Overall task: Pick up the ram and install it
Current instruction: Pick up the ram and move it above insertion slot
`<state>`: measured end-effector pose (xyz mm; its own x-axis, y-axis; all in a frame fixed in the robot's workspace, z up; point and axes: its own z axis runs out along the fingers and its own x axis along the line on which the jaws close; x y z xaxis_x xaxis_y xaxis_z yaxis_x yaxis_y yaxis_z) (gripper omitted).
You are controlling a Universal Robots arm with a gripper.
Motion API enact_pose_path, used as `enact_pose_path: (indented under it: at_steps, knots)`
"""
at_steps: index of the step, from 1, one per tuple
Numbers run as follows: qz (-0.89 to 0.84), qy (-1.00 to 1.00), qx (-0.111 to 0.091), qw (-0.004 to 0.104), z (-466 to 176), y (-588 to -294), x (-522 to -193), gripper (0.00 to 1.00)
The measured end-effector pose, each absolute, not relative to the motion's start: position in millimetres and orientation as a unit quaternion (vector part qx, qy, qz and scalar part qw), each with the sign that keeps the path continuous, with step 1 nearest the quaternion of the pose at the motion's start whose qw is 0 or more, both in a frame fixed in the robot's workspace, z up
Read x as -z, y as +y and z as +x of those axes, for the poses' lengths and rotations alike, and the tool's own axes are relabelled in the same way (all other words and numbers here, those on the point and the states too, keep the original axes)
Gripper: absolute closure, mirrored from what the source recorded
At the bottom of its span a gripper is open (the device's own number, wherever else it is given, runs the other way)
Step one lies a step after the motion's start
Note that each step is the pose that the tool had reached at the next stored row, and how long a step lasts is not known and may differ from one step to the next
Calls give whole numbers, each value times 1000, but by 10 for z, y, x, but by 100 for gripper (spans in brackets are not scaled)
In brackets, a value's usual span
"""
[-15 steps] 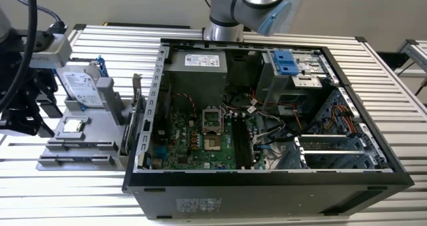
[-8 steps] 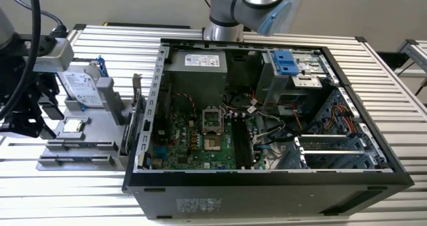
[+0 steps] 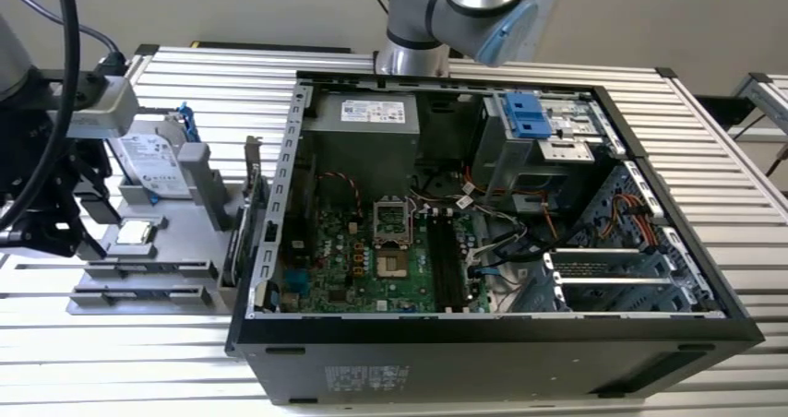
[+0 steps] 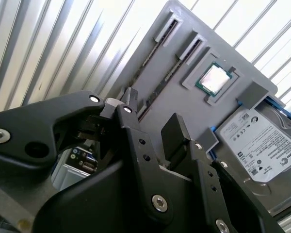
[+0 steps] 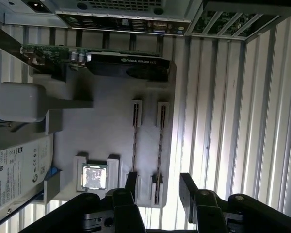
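Black fingers (image 5: 130, 185) of the tool (image 5: 158, 175) sit right up against the lens in both wrist views. They're spread wide with nothing between them, so it's released and empty.

The ram (image 5: 160, 150) is just past the fingertips. It's a thin dark stick standing on edge in a slot of the grey tray (image 5: 106, 136), the slot closest to the tray's outer edge. A second stick (image 5: 135, 145) looks to be standing in the slot beside it, parallel.

What matters is the lineup. The ram's long axis runs straight away from the tool, and in the first wrist view its near end falls pretty much in the middle of the gap. That puts one finger on each flat face, so my guess is a squeeze would land across the thin way. The fingers aren't down around it yet; they're hanging above it.

The chip (image 5: 94, 175) and hard drive (image 5: 14, 170) sit further in on the same tray. In the exterior view the tray is on the desk (image 3: 726, 159) at that view's left, just beside the open computer case (image 3: 493, 205).
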<state>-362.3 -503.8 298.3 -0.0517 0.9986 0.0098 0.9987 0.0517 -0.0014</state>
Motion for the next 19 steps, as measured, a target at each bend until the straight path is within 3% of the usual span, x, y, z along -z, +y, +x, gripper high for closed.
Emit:
enact_pose_path:
  at_steps: [19]
  knots:
    - [-689, -725, 3, 4, -3622, -5038, -2853, 0]
